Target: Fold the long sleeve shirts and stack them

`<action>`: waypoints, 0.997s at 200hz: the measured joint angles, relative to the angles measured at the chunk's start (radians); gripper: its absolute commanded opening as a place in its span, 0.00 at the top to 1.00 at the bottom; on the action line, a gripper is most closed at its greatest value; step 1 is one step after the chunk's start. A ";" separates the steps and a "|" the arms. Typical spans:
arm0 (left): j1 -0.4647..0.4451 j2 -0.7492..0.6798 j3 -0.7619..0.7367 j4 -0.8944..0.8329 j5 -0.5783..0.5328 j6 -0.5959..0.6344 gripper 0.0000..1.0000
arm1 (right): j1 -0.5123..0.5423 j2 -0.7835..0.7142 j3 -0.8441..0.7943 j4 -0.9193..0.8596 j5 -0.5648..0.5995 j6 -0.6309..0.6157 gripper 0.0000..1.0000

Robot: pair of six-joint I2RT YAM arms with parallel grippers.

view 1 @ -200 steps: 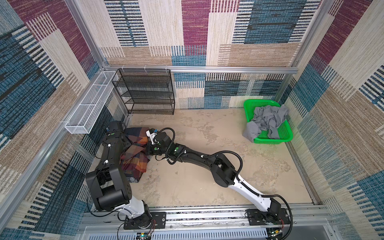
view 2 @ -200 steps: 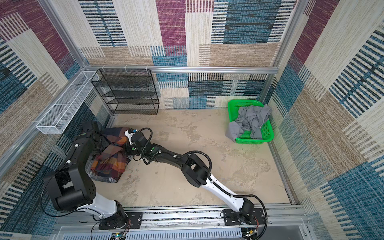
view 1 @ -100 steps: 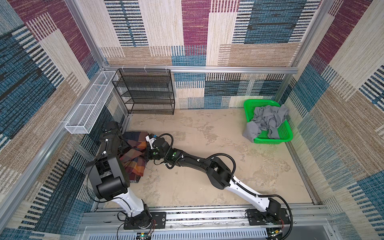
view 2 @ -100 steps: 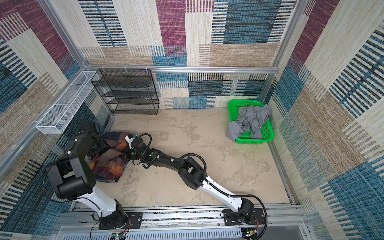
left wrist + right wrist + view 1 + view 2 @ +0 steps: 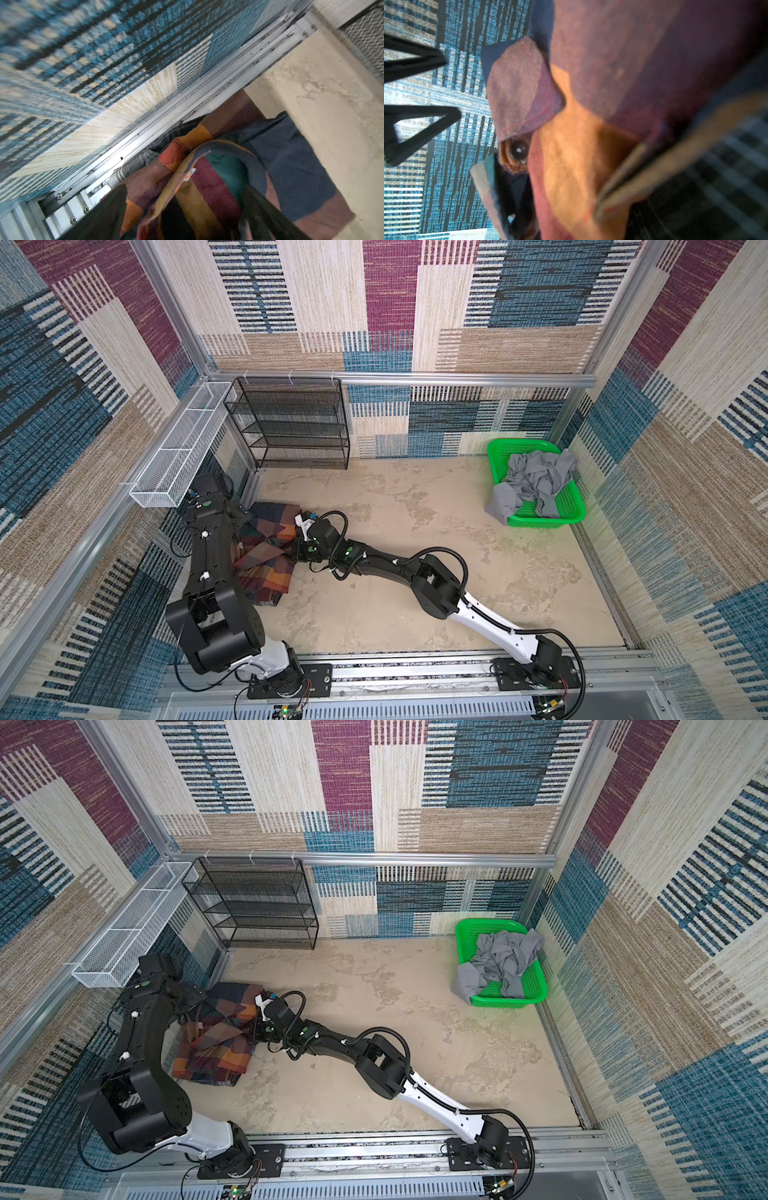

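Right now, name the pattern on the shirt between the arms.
The shirt is plaid, big navy, orange, red and green checks; clearest in a top view.

Your left arm (image 5: 208, 568) stands folded up over the left side of the plaid shirt (image 5: 268, 572). Its wrist is bent so that the left gripper (image 5: 245, 520) hangs at the shirt's far left corner, and its fingers (image 5: 425, 110) are spread well apart. Your right arm (image 5: 432, 585) reaches in low and long from the shirt's right. The right gripper (image 5: 296, 551) meets the shirt's right edge. Cloth covers its jaws, so you cannot tell how wide they stand.
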 measured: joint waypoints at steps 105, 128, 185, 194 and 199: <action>-0.166 -0.312 -0.121 0.002 -0.002 -0.015 0.11 | 0.000 -0.329 -0.298 -0.134 0.109 -0.085 0.00; -0.190 -0.359 -0.171 0.026 -0.003 -0.008 0.11 | 0.002 -0.441 -0.486 -0.109 0.154 -0.090 0.00; -0.200 -0.476 -0.377 0.096 0.079 -0.008 0.11 | 0.002 -0.605 -0.691 -0.074 0.225 -0.137 0.00; -0.200 -0.491 -0.404 0.104 0.105 -0.008 0.11 | 0.000 -0.644 -0.728 -0.076 0.249 -0.156 0.00; -0.200 -0.499 -0.415 0.107 0.120 -0.008 0.11 | 0.000 -0.668 -0.752 -0.074 0.262 -0.167 0.00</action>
